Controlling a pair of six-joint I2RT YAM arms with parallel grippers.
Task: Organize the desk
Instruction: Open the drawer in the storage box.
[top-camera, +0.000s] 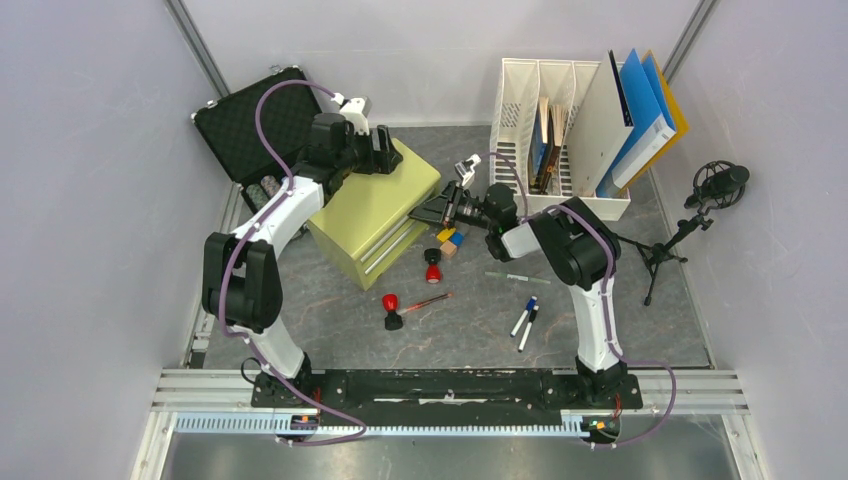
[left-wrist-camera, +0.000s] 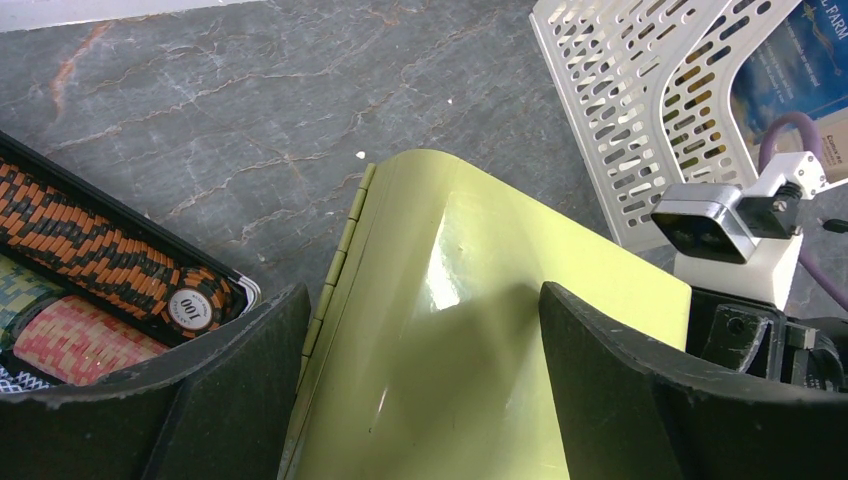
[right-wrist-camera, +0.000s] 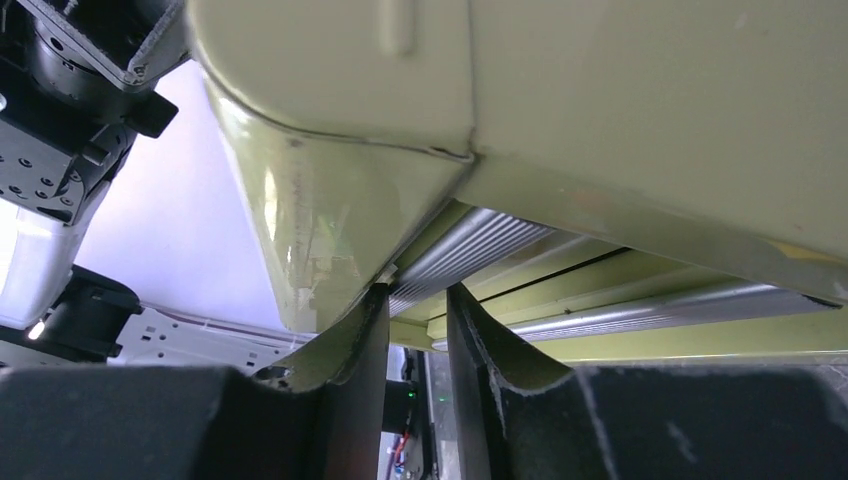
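Item: desk (top-camera: 470, 330) with 1 yellow-green cabinet (top-camera: 375, 200). left gripper (left-wrist-camera: 425, 330) wide above its top; right gripper (right-wrist-camera: 418, 300) narrow at drawer handle (right-wrist-camera: 480, 245), hold cannot be told.

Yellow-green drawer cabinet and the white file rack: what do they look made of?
Drawer cabinet: probably painted sheet metal, glossy; it shows sharp reflections, a hinge seam, and ribbed silvery handles. File rack: likely moulded plastic, matte white, with a regular perforated grid.
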